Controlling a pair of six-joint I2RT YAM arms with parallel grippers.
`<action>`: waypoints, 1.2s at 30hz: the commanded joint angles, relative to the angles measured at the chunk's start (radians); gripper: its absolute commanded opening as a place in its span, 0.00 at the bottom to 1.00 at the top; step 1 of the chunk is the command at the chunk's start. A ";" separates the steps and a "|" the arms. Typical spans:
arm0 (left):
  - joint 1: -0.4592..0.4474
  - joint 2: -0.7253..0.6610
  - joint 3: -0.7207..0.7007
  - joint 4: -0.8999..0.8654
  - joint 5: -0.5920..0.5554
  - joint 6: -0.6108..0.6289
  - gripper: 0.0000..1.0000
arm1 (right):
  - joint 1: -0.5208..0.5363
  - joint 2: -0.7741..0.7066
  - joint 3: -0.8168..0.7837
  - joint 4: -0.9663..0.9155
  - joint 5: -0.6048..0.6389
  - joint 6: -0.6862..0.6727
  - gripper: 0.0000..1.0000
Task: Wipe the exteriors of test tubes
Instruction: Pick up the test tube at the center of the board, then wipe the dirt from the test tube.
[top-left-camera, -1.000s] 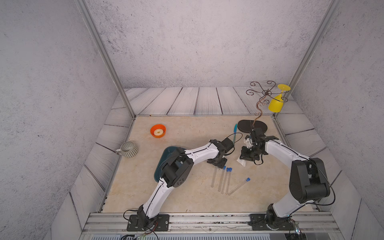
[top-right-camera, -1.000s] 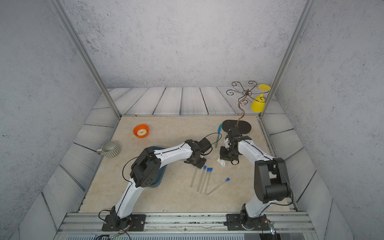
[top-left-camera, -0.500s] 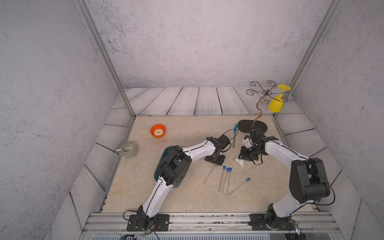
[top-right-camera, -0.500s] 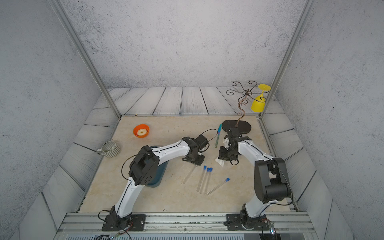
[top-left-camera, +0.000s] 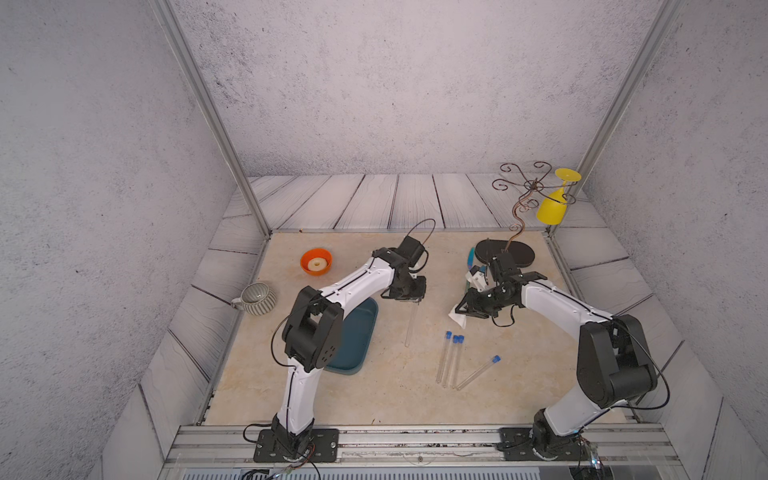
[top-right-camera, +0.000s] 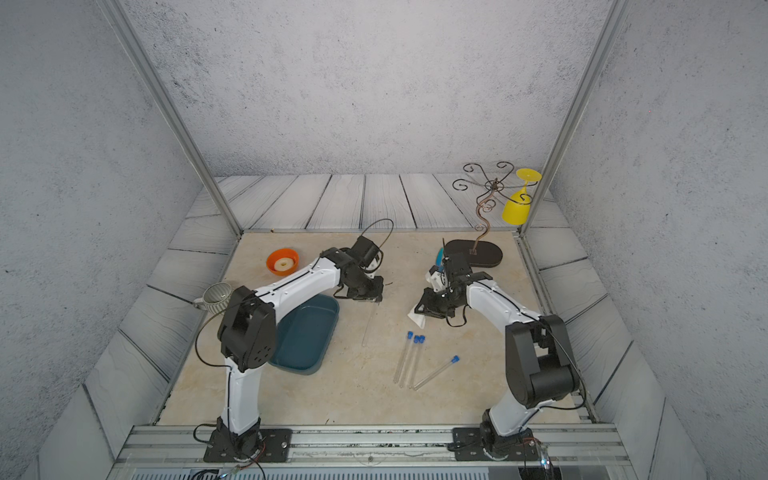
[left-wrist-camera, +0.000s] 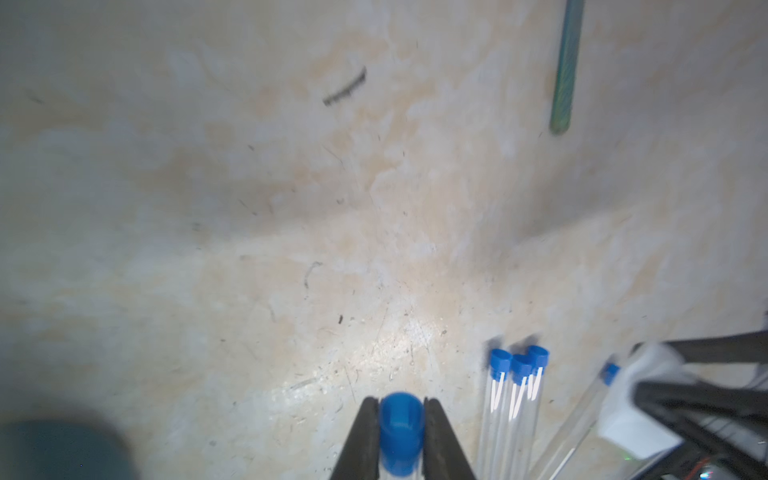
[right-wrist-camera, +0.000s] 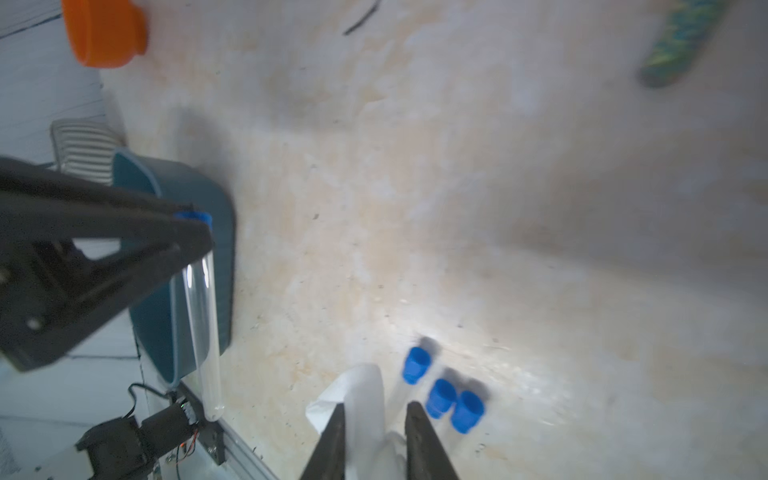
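Left gripper (left-wrist-camera: 401, 402) clamped on one test tube (top-left-camera: 410, 324), hanging mid-table; right gripper (right-wrist-camera: 374, 409), just right, pinching white tissue (right-wrist-camera: 357, 390); wiping apparently unstarted, four tubes (top-left-camera: 451, 357) lying nearer.

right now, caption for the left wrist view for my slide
Left gripper shut on a blue-capped test tube; spare test tubes lie on the table beside it.

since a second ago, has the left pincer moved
Yes: the left pincer, shut on a clear blue-capped test tube, has shifted away from the other capped tubes lying flat, toward the dark teal tray.
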 joint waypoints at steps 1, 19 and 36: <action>0.046 -0.070 -0.009 0.040 0.066 -0.129 0.19 | 0.068 0.032 0.069 0.007 -0.087 0.042 0.26; 0.097 -0.176 -0.006 0.146 0.023 -0.319 0.18 | 0.110 -0.024 0.172 0.170 -0.248 0.203 0.24; 0.097 -0.184 -0.020 0.146 0.062 -0.328 0.18 | 0.155 0.017 0.276 0.131 -0.247 0.145 0.25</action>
